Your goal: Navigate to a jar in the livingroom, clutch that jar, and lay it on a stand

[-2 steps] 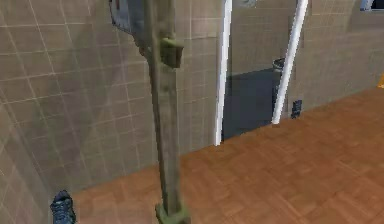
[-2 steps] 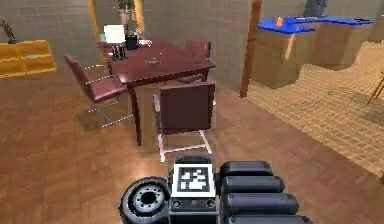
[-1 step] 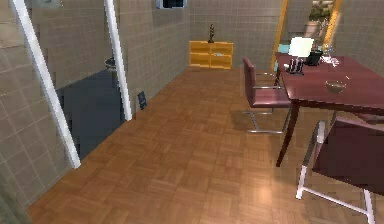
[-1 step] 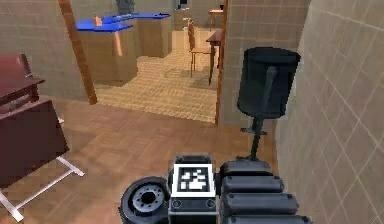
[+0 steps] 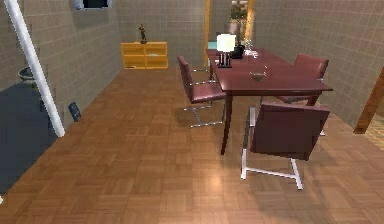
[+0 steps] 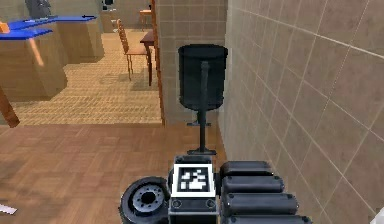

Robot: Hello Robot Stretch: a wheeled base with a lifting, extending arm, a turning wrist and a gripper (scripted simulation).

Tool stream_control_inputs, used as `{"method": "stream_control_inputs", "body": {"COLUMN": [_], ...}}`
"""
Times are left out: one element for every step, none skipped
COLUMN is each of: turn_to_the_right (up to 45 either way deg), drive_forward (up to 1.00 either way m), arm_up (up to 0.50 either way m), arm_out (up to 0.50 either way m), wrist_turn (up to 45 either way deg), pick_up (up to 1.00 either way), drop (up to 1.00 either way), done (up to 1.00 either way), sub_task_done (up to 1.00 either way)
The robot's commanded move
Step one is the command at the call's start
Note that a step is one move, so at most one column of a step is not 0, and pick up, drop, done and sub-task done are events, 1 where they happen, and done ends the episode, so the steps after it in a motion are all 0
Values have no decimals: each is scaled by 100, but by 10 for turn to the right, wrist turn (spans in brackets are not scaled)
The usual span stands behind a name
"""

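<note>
The pincer (image 6: 147, 200) shows as a dark round body at the arm side view's bottom edge, just left of a white square with black marks (image 6: 193, 181); its fingers cannot be made out, so I cannot tell whether it is released, clenched or grasping anything; right of the white square lie the dark ribbed segments of the arm (image 6: 255, 190). Farther out from the pincer, nearly in line with it, a black drum-shaped thing on a thin post (image 6: 203, 75) stands on the wooden floor (image 6: 80, 160); a beige tiled wall (image 6: 310, 110) runs just right of both, close beside the arm; up and left of the pincer a doorway gives onto a room with blue-topped counters (image 6: 40, 35) and wooden chairs (image 6: 130, 45).

In the forward view, well apart from the pincer, a dark red table (image 5: 290, 78) stands with maroon chairs around it; the nearest chair (image 5: 285, 130) is between the camera and the table; on the tabletop are a white thing (image 5: 226, 42), small dark things (image 5: 224, 60) and a low thing (image 5: 258, 72); whether any of them is the jar I cannot tell; against the far wall stands a yellow cabinet (image 5: 144, 54) with a small dark figure (image 5: 142, 35) on top; a white post (image 5: 35, 70) rises at that view's left.
</note>
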Motion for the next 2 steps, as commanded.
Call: {"method": "stream_control_inputs", "body": {"turn_to_the_right": [0, 0], "drive_forward": [0, 0], "arm_up": [0, 0], "arm_out": [26, 0], "wrist_turn": [0, 450], "pick_up": [0, 0], "drop": [0, 0], "done": [0, 0], "sub_task_done": [0, 0]}}
